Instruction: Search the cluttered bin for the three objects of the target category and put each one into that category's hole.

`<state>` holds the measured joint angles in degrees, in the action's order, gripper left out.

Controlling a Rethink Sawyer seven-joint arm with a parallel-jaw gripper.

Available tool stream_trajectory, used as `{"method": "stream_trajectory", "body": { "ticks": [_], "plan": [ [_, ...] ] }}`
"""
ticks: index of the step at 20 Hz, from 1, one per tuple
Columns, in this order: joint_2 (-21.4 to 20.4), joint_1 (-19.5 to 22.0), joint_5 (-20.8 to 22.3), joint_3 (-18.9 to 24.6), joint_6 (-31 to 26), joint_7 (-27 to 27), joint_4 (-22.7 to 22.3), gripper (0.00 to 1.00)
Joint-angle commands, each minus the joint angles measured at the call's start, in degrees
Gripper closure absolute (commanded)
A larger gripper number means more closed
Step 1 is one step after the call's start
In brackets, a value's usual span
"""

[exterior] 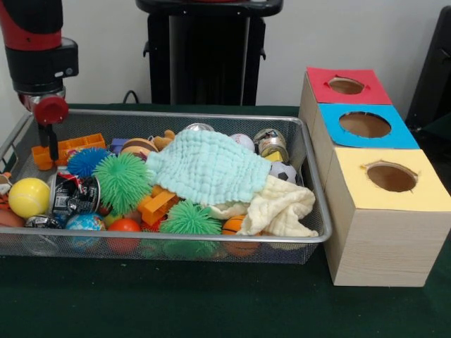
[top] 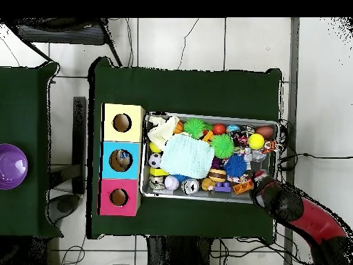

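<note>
A wire mesh bin (exterior: 310, 184) (top: 278, 141) is piled with toys. A mint cloth (exterior: 208, 165) (top: 186, 155) and a cream cloth (exterior: 282, 208) (top: 162, 130) cover its middle and right. Around them lie green spiky balls (exterior: 121, 182), a blue spiky ball (exterior: 86, 160), a yellow ball (exterior: 28, 197), a small soccer ball (exterior: 283, 171), orange bricks (exterior: 74, 148) and cans (exterior: 270, 141). My gripper (exterior: 51, 149) (top: 258, 179) hangs at the bin's far left corner in the front view, right at the orange bricks. Beside the bin stands a wooden box with a red hole (exterior: 346, 85), a blue hole (exterior: 365, 124) and a yellow hole (exterior: 392, 177).
The green table (exterior: 176, 303) carries bin and box side by side. In the overhead view a purple bowl (top: 10, 165) sits on a separate dark table at the left. Cables run along the floor at the bin's right.
</note>
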<state>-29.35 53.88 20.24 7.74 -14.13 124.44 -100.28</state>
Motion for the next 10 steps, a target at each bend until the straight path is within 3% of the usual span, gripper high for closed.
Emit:
{"method": "stream_trajectory", "body": {
  "ticks": [1,5,6,10],
  "plan": [
    [-4.25,-2.03,-1.14,-0.38,-12.54,-2.09,4.86,0.0],
    [-5.94,-3.39,-1.35,-1.66,-19.86,-2.67,5.98,0.0],
    [-7.72,-3.48,-1.27,-1.74,-20.87,-2.69,4.45,0.0],
    [-9.52,-2.28,-1.2,0.54,-17.09,-1.33,2.39,0.0]
  ]
}}
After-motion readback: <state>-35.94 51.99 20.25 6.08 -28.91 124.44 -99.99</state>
